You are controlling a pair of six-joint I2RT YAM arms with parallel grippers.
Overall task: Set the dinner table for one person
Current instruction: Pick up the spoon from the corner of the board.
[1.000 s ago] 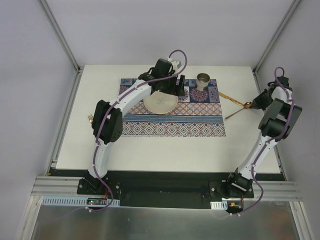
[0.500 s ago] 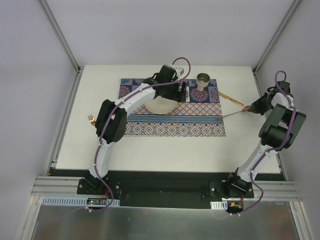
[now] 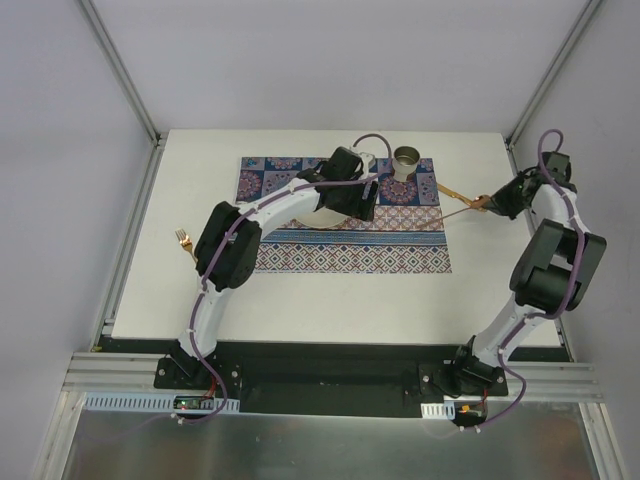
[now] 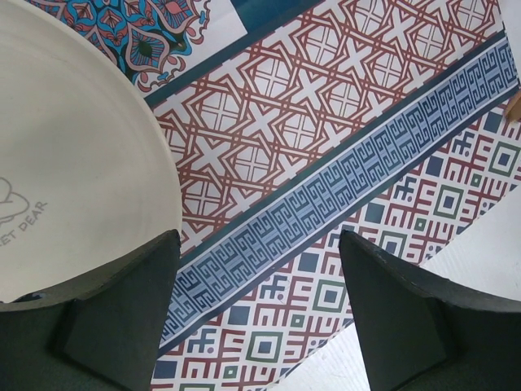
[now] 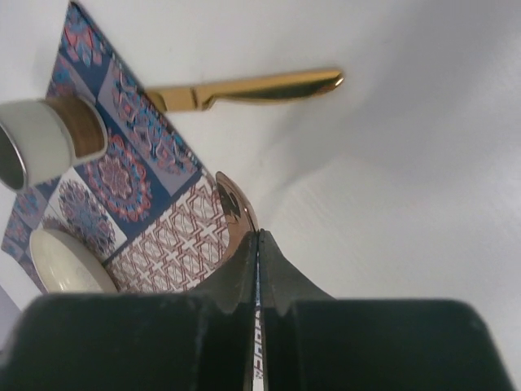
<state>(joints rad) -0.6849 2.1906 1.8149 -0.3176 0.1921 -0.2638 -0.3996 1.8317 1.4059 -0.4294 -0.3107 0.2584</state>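
- Dinner table (image 3: 330,300): broad, flat, matte white worktop under everything, with aluminium rails along the edges.
- Far left: gold-toned fork (image 3: 182,238), flat on the bare worktop just beside the left arm's elbow, apart from the placemat.
- Placemat (image 3: 350,250): rectangular woven cloth lying mid-worktop. Printed in blue, red and white, with medallion squares along the far side and bands of lattice, key pattern and small squares nearer.
- Plate (image 4: 73,138): round, smooth, cream, with faint grey lettering, resting on the placemat and partly hidden under the left arm.
- Left jaws: spread wide above the placemat, gripping nothing. Dark wedge-shaped fingers (image 4: 122,309), one overlapping the plate's rim in the wrist view; contact with the plate not clear.
- Cup (image 3: 406,160): short and cylindrical, with a pale rim and a brown band on the wall, upright on the placemat's far right corner.
- Knife (image 5: 252,88): glossy gold, lying on the worktop with one end at the placemat's right edge.
- Spoon (image 5: 236,208): copper-toned with a shiny oval bowl, its thin handle pointing towards the placemat.
- Right jaws: pressed together, pinching the spoon's bowl end, near the knife.
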